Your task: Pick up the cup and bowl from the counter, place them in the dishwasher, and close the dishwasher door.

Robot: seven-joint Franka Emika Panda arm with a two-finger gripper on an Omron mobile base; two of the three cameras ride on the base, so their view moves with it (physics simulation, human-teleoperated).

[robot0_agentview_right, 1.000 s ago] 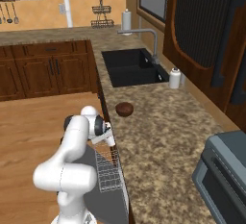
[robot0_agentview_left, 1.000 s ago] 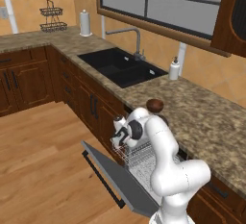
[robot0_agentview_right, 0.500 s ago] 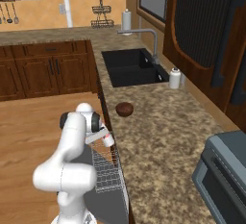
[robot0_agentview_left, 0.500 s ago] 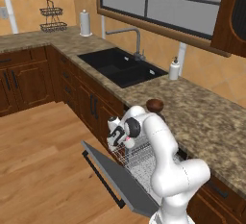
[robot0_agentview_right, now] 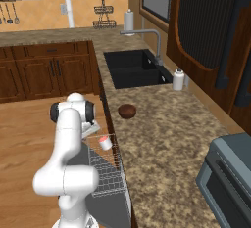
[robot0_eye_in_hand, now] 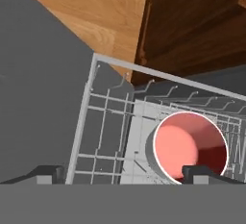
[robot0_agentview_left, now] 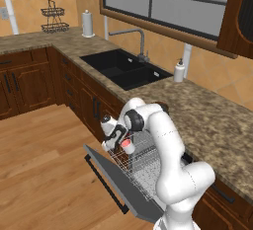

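There is one bowl [robot0_agentview_right: 127, 111], one soap bottle [robot0_agentview_right: 178, 79], one paper-towel roll [robot0_agentview_left: 87, 23] and one wire basket [robot0_agentview_left: 54, 19] on the worktop [robot0_agentview_right: 162, 139]. The bowl sits alone near the worktop's front edge, between the sink [robot0_agentview_right: 134, 68] and the worktop's near end, well apart from the soap bottle that stands by the back edge beside the sink.

The pincer [robot0_eye_in_hand: 123, 172] stands wide apart – its two fingertips [robot0_eye_in_hand: 45, 174] show at either side in the hand view, and it grips nothing. One tip lies just over the cup's rim; whether it touches I cannot tell. The cup stands upright, pink inside showing, in the white wire rack [robot0_eye_in_hand: 110, 122] near the rack's front corner, above the lowered dishwasher door [robot0_agentview_left: 118, 184].

A second ago the pincer was clenched on the cup over the rack; half a second ago the cup was still between the fingers – now it is released and rests in the rack. The bowl has not moved.
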